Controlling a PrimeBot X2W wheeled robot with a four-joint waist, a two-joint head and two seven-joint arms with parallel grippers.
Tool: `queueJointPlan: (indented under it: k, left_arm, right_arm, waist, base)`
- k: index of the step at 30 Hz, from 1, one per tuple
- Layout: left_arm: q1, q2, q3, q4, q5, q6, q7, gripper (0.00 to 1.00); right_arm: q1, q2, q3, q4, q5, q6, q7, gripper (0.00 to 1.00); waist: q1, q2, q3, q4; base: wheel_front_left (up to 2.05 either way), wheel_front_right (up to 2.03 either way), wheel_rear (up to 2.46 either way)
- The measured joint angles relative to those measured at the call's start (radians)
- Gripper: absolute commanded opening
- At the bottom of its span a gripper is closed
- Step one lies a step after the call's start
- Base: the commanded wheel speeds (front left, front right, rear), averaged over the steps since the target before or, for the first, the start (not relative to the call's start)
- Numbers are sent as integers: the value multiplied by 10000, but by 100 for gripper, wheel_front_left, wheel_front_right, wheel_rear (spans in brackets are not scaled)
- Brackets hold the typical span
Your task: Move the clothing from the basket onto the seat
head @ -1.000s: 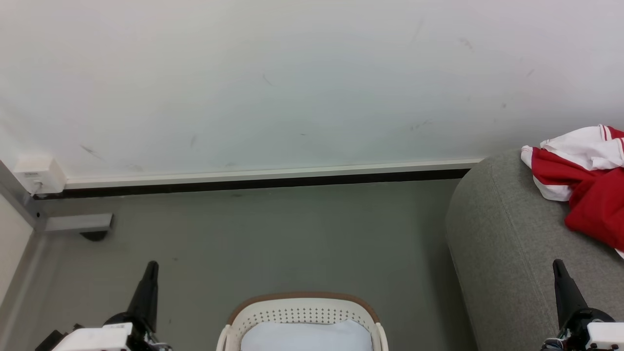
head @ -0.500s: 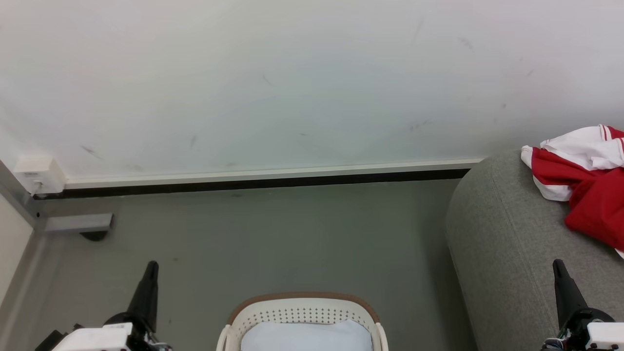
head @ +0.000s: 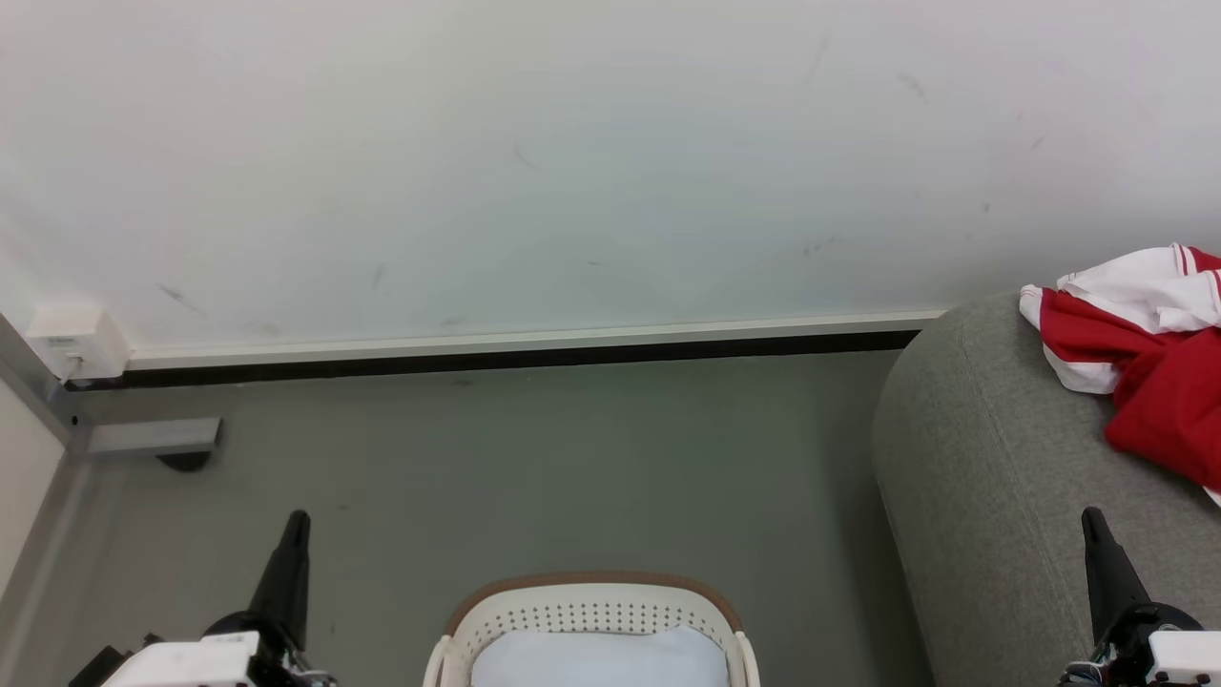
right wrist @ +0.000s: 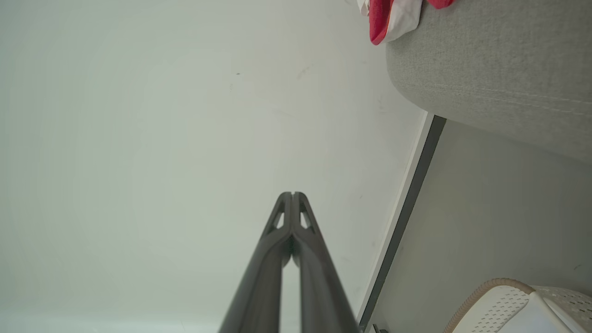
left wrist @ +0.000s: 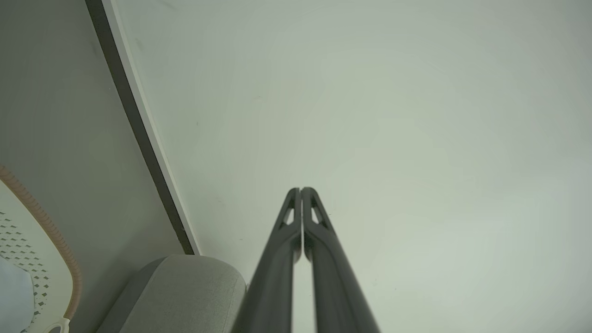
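The red clothing [head: 1159, 382] with white sleeve panels lies crumpled on the light grey seat [head: 983, 477] at the right of the head view; a corner of the clothing [right wrist: 388, 16] hangs over the seat [right wrist: 490, 78] edge in the right wrist view. The cream basket [head: 591, 611] with a brown rim sits at the bottom centre, holding a pale bluish-white cloth [head: 596, 658]. My left gripper [head: 298, 520] is shut and empty at the lower left, its tips together [left wrist: 300, 189]. My right gripper [head: 1089, 515] is shut and empty at the lower right, in front of the seat, tips touching [right wrist: 292, 194].
A white wall [head: 572, 162] with a dark skirting strip [head: 496, 358] runs behind the grey floor [head: 534, 468]. A white socket box [head: 76, 342] and a grey bracket [head: 153, 436] sit at the left corner. The basket rim [left wrist: 46, 231] and seat end [left wrist: 185, 291] show in the left wrist view.
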State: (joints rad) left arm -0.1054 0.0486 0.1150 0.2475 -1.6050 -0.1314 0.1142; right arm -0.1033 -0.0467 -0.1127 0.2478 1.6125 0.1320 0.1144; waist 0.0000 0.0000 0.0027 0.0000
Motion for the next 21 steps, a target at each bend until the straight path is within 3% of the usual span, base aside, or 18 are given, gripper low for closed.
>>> queueJointPlan:
  k: [21]
  left_arm:
    - [-1,0,0,0,0,0,0,0]
  right_arm:
    - [0,0,0,0,0,0,0,0]
  waist:
    - [0,1,0,0]
  base:
    - [0,0,0]
